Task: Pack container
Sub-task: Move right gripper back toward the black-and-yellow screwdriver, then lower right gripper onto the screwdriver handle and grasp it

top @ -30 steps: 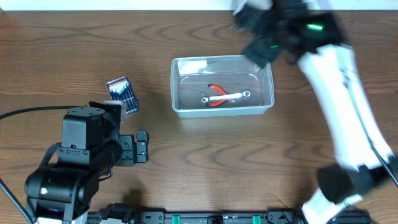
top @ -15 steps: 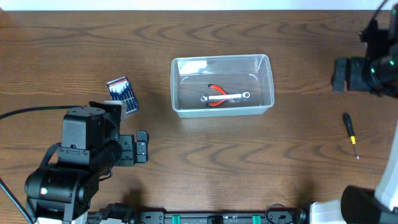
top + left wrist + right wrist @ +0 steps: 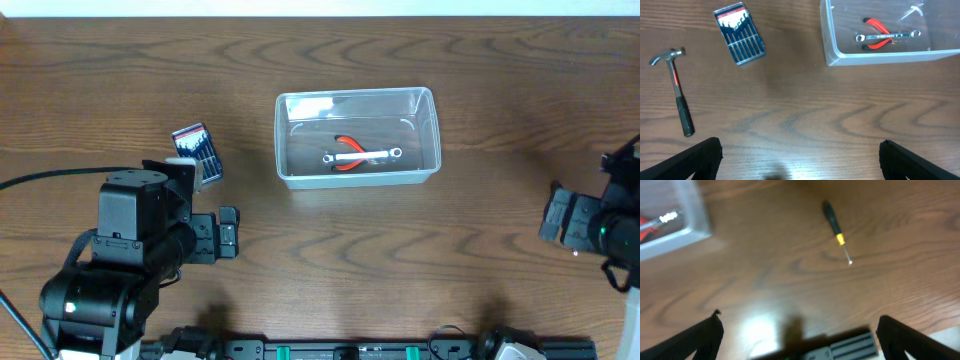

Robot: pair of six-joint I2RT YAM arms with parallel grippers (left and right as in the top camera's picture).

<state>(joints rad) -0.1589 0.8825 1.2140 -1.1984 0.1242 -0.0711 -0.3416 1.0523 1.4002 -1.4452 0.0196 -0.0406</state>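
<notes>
The clear plastic container (image 3: 283, 140) stands mid-table and holds red-handled pliers (image 3: 347, 143) and a silver wrench (image 3: 362, 156). It also shows in the left wrist view (image 3: 832, 47) and, as one corner, in the right wrist view (image 3: 687, 210). My left gripper (image 3: 228, 233) is open and empty over bare wood, near and left of the container; its fingers frame the left wrist view (image 3: 800, 160). My right gripper (image 3: 556, 218) is open and empty at the right edge, just short of a black-and-yellow screwdriver (image 3: 836, 230).
A blue drill-bit case (image 3: 197, 150) lies left of the container, and shows in the left wrist view (image 3: 739, 34). A hammer (image 3: 677, 90) lies further left, hidden under my left arm in the overhead view. The table's front rail (image 3: 850, 347) is below the right gripper.
My right arm swung from the container's far right corner out to the right edge, then toward the front, and now covers the screwdriver from above. The left arm has not moved.
</notes>
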